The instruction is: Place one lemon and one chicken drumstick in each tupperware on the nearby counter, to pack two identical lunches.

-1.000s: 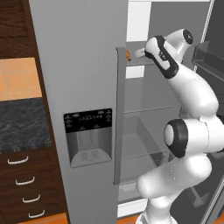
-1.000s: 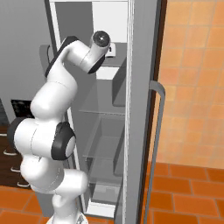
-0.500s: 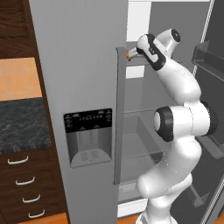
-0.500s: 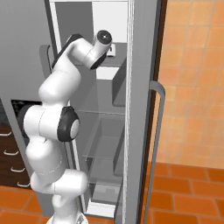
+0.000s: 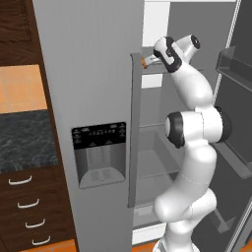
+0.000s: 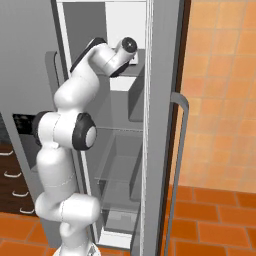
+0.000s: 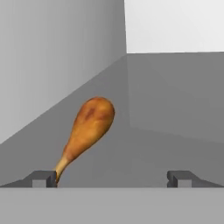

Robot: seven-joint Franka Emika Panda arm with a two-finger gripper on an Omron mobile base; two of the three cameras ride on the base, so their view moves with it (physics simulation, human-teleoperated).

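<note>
So the job was only starting: the gripper [image 7: 112,177], fingers spread wide and holding nothing, was reaching into the fridge [image 5: 88,74] toward a chicken drumstick [image 7: 87,129] lying at the middle left of the hand view, not picked up yet.

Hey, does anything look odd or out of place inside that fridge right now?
Only mildly: a chicken drumstick lies bare on the grey fridge shelf, with no plate or wrap. Its thin end points toward the open gripper. Nothing looks spilled or damaged.
</note>
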